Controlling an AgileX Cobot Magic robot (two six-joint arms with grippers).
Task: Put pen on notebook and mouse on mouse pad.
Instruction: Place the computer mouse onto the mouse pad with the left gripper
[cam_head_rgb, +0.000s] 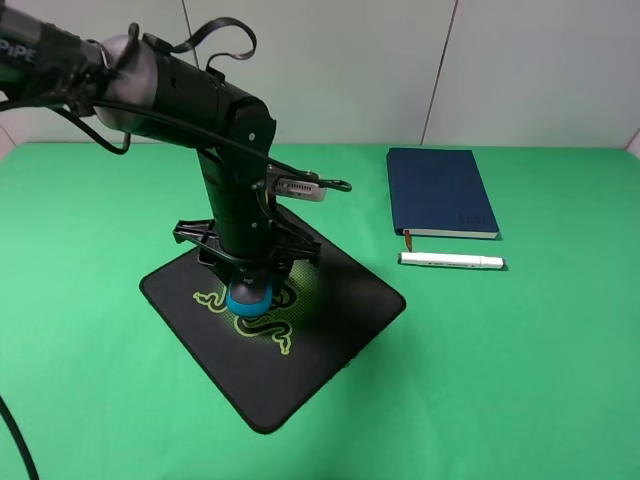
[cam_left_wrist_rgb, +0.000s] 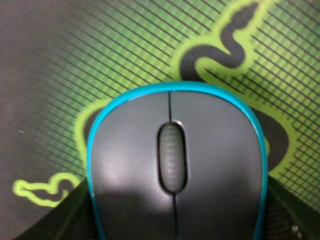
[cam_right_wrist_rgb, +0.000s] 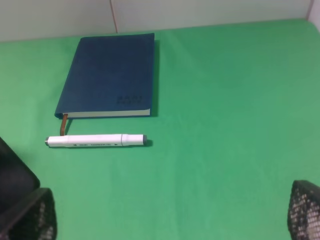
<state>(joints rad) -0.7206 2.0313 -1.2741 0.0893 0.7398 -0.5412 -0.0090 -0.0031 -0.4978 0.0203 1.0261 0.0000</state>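
The mouse (cam_head_rgb: 249, 298), dark grey on top with teal sides, is held just above the green snake logo of the black mouse pad (cam_head_rgb: 330, 340). My left gripper (cam_head_rgb: 248, 288) reaches straight down over it. The left wrist view shows the mouse (cam_left_wrist_rgb: 175, 160) filling the picture, with a dark finger (cam_left_wrist_rgb: 75, 215) pressed against each side. The white pen (cam_head_rgb: 451, 261) lies on the cloth just in front of the navy notebook (cam_head_rgb: 440, 192). My right gripper (cam_right_wrist_rgb: 170, 220) is open, hanging above bare cloth short of the pen (cam_right_wrist_rgb: 95, 140) and notebook (cam_right_wrist_rgb: 110, 75).
A green cloth (cam_head_rgb: 520, 380) covers the table. A pale wall (cam_head_rgb: 400, 60) stands behind it. The left arm (cam_head_rgb: 190, 90) stretches in from the upper left over the pad. The right arm does not show in the high view.
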